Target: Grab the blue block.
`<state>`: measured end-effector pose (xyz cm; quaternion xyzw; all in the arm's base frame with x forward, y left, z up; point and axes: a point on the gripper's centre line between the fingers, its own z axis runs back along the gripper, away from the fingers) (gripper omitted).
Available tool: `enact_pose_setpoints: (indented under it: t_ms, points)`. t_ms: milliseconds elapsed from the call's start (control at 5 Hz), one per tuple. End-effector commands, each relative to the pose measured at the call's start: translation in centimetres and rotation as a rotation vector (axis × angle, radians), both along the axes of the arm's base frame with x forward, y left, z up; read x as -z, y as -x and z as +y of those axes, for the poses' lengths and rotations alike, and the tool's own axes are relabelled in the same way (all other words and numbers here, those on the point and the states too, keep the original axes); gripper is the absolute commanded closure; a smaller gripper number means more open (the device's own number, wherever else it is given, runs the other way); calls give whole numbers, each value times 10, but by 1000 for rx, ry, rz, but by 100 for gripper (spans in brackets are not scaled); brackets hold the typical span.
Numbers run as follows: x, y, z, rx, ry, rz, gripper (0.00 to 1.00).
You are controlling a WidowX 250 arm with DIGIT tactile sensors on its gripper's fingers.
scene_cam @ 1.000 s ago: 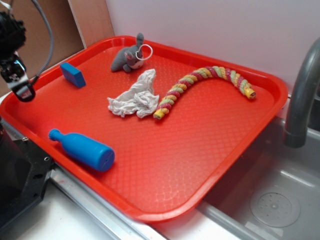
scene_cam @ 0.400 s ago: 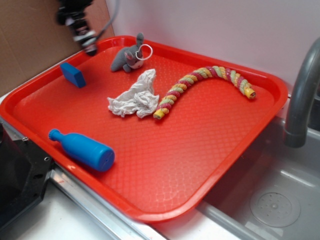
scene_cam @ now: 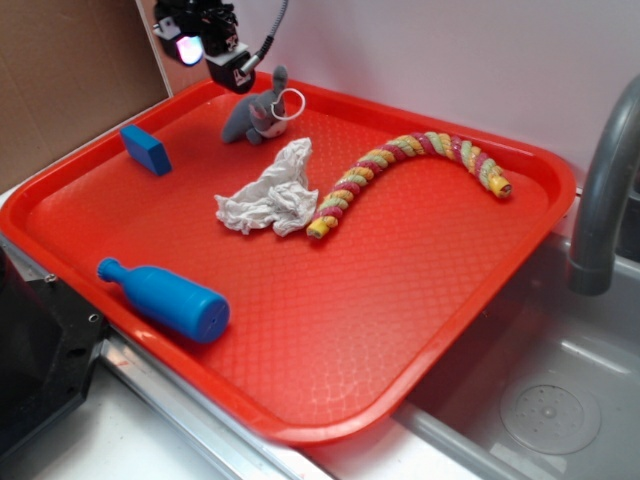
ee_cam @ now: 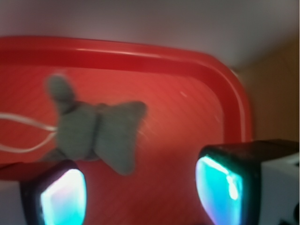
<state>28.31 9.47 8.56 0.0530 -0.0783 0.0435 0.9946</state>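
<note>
Clearly the blue block point(scene_cam: 146, 149) is not yet between the jaws: it lies flat on the red tray point(scene_cam: 420, 330) near the tray's left rim, down and to the left of the gripper point(scene_cam: 232, 72) as the exterior view has it, and well apart from it. Its long axis runs on a slant, from the upper left toward the lower right in that view, so the narrower faces to pinch are probably its long sides. The gripper hangs raised over the tray's far corner, just beside and above the grey stuffed toy point(scene_cam: 258, 114), which is what fills the wrist view point(ee_cam: 93, 133); the block does not show there at all. The jaws stand spread, with bare tray and the toy seen between the two glowing pads point(ee_cam: 63, 199), and they hold nothing. Judging from this, the coming move calls for a shift away from the toy toward the block, then a descent over it. Farther from the jaws lie a crumpled white cloth point(scene_cam: 272, 190), a braided rope point(scene_cam: 400, 165) and the blue bottle point(scene_cam: 165, 298).
</note>
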Motion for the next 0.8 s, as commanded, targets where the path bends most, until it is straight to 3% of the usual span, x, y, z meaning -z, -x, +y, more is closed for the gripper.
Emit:
enact_pose_setpoints:
  t_ms: [0, 200, 400, 600]
  points:
    - [-36, 53, 3, -472, 17, -71, 0]
    - [-24, 64, 8, -729, 108, -3, 0]
    - [-4, 66, 19, -885, 135, 11, 0]
    - [12, 73, 26, -916, 135, -10, 0]
